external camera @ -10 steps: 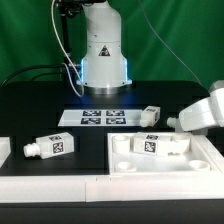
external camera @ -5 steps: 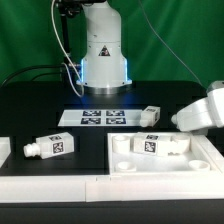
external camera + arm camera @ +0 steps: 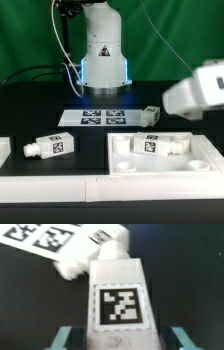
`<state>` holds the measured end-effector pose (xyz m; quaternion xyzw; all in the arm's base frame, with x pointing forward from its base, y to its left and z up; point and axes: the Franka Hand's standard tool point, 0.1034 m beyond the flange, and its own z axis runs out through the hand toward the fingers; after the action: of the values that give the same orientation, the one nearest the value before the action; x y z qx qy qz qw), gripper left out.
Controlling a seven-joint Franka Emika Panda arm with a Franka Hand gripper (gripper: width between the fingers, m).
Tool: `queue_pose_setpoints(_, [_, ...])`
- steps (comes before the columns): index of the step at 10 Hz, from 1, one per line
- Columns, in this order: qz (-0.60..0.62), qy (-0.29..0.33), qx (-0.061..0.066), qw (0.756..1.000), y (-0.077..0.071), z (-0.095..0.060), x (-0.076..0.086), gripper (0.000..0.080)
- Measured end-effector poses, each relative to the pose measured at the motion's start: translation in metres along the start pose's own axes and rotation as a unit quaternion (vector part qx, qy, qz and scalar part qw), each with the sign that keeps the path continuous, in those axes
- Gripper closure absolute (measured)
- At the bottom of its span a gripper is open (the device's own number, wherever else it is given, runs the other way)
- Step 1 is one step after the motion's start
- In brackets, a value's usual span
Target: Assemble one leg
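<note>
Teal fingers (image 3: 66, 337) of the pincer (image 3: 122, 337) sit one on each side of the leg (image 3: 120, 303), pinching its near end. Wrist view is soft, so the exact contact line isn't sharp. White block, b/w square tag facing the camera, narrow stub (image 3: 114, 249) pointing away from the pincer. Past the stub is a corner of the marker board (image 3: 40, 235) w/ two tags showing, plus a blurred white lump I can't identify.

In the ext. view the arm end (image 3: 198, 90) is a blurred white mass at the exterior view's right, raised clear of the black desk (image 3: 40, 110). The held leg can't be picked out of that blur.

Below it, toward the front, lies the big white panel (image 3: 190, 160), flat on the desk. A second leg (image 3: 155, 143) lies on it, tag visible. A third leg (image 3: 150, 115) rests on the desk just beside the marker board's end on the exterior view's right.

A fourth leg (image 3: 52, 147) lies well apart at the exterior view's left, tag up, stub toward that left edge. Another white part (image 3: 5, 148) is cut off by the frame there.

Robot base (image 3: 103, 50) stands behind the marker board, green backdrop beyond.
</note>
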<state>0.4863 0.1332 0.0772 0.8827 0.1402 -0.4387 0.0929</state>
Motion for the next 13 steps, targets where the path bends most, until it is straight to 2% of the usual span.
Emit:
queue_pose_setpoints(2, [0.019,0.030,0.031,0.999,0.041,-0.030,-0.017,0.0514])
queue_pose_setpoints(3, [0.032,0.061,0.039,0.997,0.061,-0.043,-0.017,0.0514])
queue_pose_setpoints(4, [0.031,0.125,0.031,0.991,0.072,-0.054,-0.008,0.0514])
queue_pose_setpoints(5, [0.031,0.154,0.030,0.987,0.070,-0.053,-0.011,0.0514])
queue_pose_setpoints(7, [0.033,0.227,0.027,0.973,0.071,-0.058,-0.006,0.0514])
queue_pose_setpoints(8, [0.034,0.268,0.033,0.962,0.072,-0.066,-0.003,0.0514])
queue_pose_setpoints(9, [0.034,0.289,0.087,0.953,0.072,-0.084,-0.003,0.0514])
queue_pose_setpoints(10, [0.042,0.340,0.108,0.933,0.083,-0.108,0.004,0.0514])
queue_pose_setpoints(11, [0.056,0.398,0.105,0.910,0.087,-0.122,0.004,0.0514])
queue_pose_setpoints(12, [0.069,0.463,0.100,0.878,0.086,-0.124,0.001,0.0514])
queue_pose_setpoints(13, [0.081,0.497,0.094,0.859,0.081,-0.114,-0.003,0.0514])
